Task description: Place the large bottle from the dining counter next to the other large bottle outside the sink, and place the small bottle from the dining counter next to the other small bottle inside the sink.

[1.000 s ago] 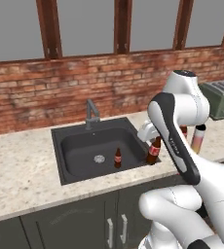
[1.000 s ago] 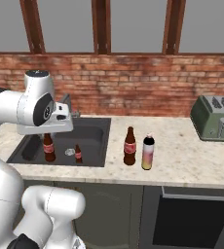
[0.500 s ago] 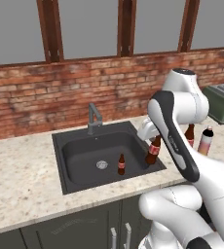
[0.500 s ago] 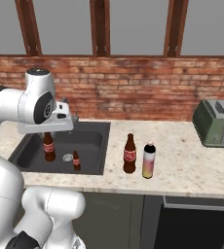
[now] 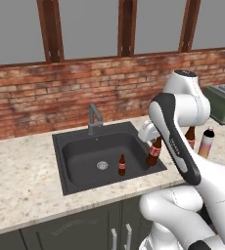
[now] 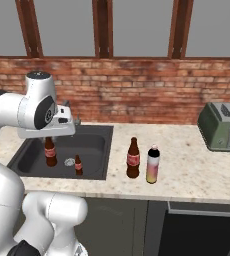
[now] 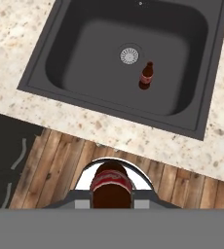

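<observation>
Hand [image 6: 51, 140] clamped on the large bottle [image 5: 154, 151], carried in over the sink [image 5: 85, 172].
Against the earlier frames, the views have shifted and the held bottle hangs at the basin's right edge in left base view, the small bottle [image 5: 122, 165] standing by the drain; lowering remains.

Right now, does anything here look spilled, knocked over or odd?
Nothing spilled or tipped. All bottles stand upright: one small bottle in the sink, a large one held in the tool, two tall ones on the counter.
</observation>
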